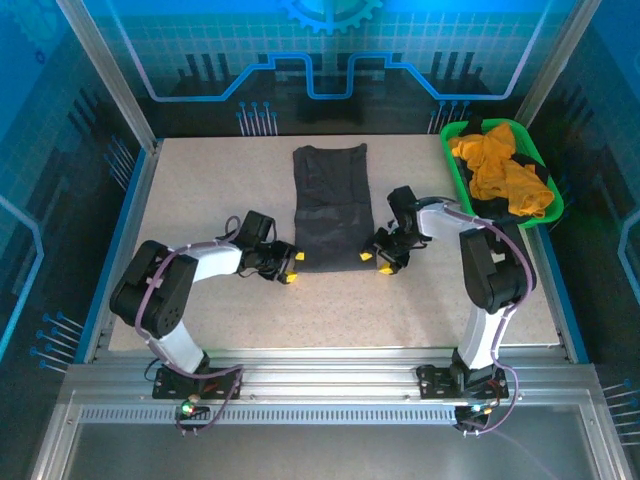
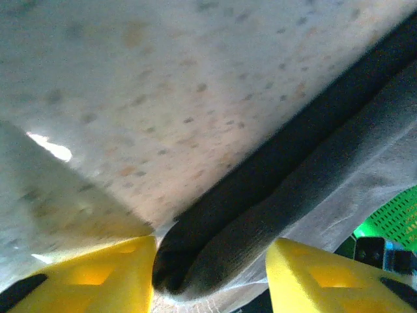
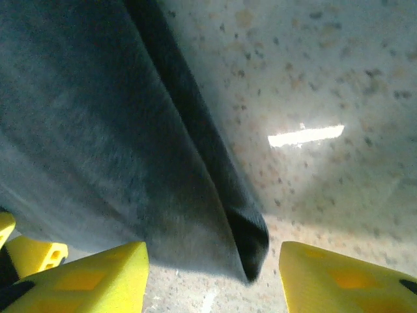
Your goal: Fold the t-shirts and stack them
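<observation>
We find both grippers at the charcoal t-shirt's [image 1: 332, 205] near corners.
The shirt lies folded in a long strip mid-counter [image 1: 200, 200]. The left gripper [image 1: 293, 267] and right gripper [image 1: 376, 262] are half open and closing, each with a corner between its fingers, unclamped. We see the orange t-shirt [image 1: 497, 170] crumpled in the green basket [image 1: 451, 158], far right.

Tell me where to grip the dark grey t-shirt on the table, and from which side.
Take the dark grey t-shirt by its two near corners, one per arm. It lies flat as a long, narrow folded strip, so only its edges offer a pinch. Come in angled downward from the left and right sides: the left gripper and right gripper are half open and closing, a corner between each one's fingers.
</observation>
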Controlling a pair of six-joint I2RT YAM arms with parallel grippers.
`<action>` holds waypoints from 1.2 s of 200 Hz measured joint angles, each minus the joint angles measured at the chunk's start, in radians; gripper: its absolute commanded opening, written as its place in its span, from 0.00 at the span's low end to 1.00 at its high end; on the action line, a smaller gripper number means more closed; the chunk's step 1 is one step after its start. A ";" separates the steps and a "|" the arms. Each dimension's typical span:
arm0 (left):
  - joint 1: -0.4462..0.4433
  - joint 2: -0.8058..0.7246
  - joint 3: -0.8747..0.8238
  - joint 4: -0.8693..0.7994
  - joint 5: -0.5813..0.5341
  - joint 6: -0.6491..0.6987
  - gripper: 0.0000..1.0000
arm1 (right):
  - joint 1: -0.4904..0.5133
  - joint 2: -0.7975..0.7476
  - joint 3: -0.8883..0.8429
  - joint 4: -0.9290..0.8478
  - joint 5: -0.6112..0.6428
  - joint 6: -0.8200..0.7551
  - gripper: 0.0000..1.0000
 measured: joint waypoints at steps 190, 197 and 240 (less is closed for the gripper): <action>0.075 -0.178 0.299 -0.170 0.028 0.104 0.00 | 0.004 -0.088 0.319 -0.099 0.016 0.057 0.00; 0.075 -0.193 0.254 -0.190 0.034 0.115 0.00 | 0.008 -0.109 0.270 -0.093 0.015 0.060 0.00; 0.022 -0.330 -0.056 -0.328 0.091 0.180 0.00 | 0.112 -0.257 -0.108 -0.055 -0.006 0.082 0.00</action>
